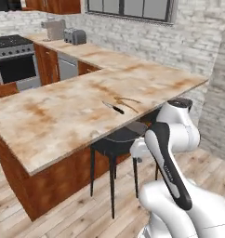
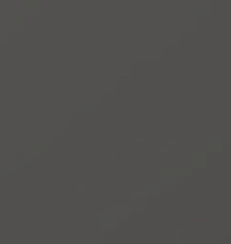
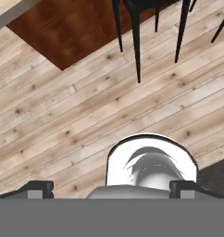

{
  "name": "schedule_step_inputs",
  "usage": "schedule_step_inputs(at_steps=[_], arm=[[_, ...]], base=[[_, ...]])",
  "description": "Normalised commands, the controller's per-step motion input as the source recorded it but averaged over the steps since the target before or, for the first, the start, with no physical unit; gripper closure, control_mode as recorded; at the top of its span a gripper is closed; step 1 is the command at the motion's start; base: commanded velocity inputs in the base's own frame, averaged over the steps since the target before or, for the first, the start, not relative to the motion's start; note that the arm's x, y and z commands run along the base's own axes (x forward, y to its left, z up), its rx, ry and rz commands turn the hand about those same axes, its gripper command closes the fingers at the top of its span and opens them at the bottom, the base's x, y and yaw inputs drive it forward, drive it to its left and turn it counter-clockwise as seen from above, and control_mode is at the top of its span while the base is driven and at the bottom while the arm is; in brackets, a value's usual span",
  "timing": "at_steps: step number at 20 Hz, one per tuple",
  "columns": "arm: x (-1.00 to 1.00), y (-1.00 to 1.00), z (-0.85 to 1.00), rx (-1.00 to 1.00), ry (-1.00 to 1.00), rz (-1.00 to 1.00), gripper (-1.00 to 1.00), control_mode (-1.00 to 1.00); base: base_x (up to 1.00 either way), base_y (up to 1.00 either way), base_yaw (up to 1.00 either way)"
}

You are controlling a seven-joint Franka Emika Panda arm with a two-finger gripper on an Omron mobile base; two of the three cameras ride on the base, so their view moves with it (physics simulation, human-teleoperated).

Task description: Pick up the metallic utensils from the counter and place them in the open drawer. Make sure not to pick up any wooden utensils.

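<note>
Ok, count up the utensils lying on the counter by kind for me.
Black-handled knife: 1
Thin tan pieces: 2, too small to tell wood from metal
Total on the counter: 3

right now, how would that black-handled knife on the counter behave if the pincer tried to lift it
The knife looks stiff and probably light, being slim. It lies flat on the smooth counter, so it may slide or spin before lifting. Its thin profile likely leaves little to grip.

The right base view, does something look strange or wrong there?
Yes. That view is one flat dark grey field with no scene in it, as if blocked or blank. Elsewhere nothing stands out: the knife and wooden utensils lie flat on the counter.
</note>
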Motion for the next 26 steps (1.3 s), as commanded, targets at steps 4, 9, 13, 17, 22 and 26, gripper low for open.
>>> schedule_step_inputs(at_steps=[4,9,13,17,22,26], arm=[[0.0,0.0,0.0,0.0,0.0,0.0,-1.0,1.0],[0.0,0.0,0.0,0.0,0.0,0.0,-1.0,1.0],[0.0,0.0,0.0,0.0,0.0,0.0,-1.0,1.0],[0.0,0.0,0.0,0.0,0.0,0.0,-1.0,1.0],[0.0,0.0,0.0,0.0,0.0,0.0,-1.0,1.0],[0.0,0.0,0.0,0.0,0.0,0.0,-1.0,1.0]], base=[[0.51,-0.87,0.68],[0.34,-0.92,0.67],[0.24,-0.96,0.58],[0.24,-0.88,0.28],[0.7,-0.08,-0.01],[1.0,0.0,-0.1]])
